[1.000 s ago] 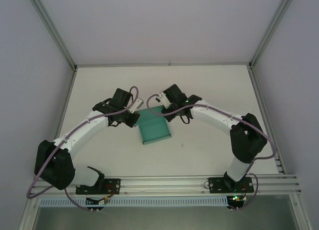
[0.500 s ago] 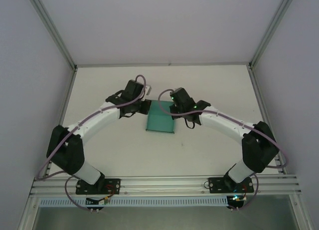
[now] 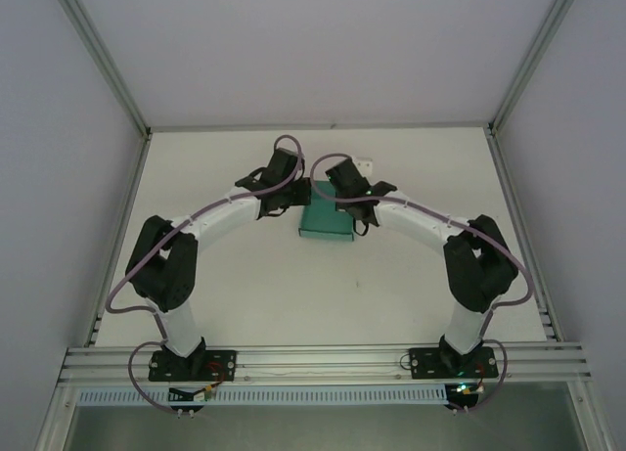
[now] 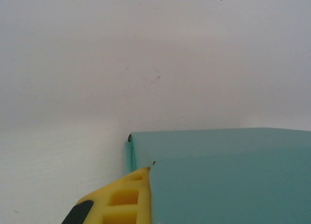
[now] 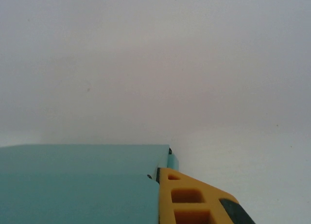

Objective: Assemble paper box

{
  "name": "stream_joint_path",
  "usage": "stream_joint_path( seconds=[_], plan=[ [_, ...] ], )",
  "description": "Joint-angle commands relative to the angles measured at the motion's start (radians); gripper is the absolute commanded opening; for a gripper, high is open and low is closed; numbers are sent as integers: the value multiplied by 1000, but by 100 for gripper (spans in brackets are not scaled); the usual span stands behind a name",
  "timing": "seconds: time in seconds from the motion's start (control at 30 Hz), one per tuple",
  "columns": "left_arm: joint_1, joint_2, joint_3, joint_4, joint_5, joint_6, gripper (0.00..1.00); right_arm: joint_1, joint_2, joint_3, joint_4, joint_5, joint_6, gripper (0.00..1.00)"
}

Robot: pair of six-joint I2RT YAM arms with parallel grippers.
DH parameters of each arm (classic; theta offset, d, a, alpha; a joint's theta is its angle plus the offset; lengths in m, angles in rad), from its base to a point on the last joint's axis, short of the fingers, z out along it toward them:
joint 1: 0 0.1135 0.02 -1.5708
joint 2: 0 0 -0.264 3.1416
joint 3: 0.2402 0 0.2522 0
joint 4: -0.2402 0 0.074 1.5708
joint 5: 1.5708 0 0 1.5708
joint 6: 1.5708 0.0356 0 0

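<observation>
Carried farther back, the paper box (image 3: 328, 224) is clamped by left end effector (image 3: 302, 203) and right end effector (image 3: 338, 204).

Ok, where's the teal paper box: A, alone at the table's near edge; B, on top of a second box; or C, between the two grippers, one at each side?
C: the paper box sits between the left gripper and right gripper, one at each side edge.
</observation>
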Motion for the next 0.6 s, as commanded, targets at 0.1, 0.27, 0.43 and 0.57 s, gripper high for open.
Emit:
stream_joint_path(
  seconds=[0.1,0.27,0.43,0.57],
  plan=[
    [-69,-11,-47,49,-18,-19,0,18,10,5,94,-41,78,4],
    [-90,-38,-147,146,-20,-6,0,19,-24,-134,199,-47,55,2],
    [-102,-81,-255,176,-48,12,0,31,-61,-267,304,-50,-1,0],
    [-110,-110,-280,175,-43,-2,6,51,-72,-313,335,-23,-40,0]
  ],
)
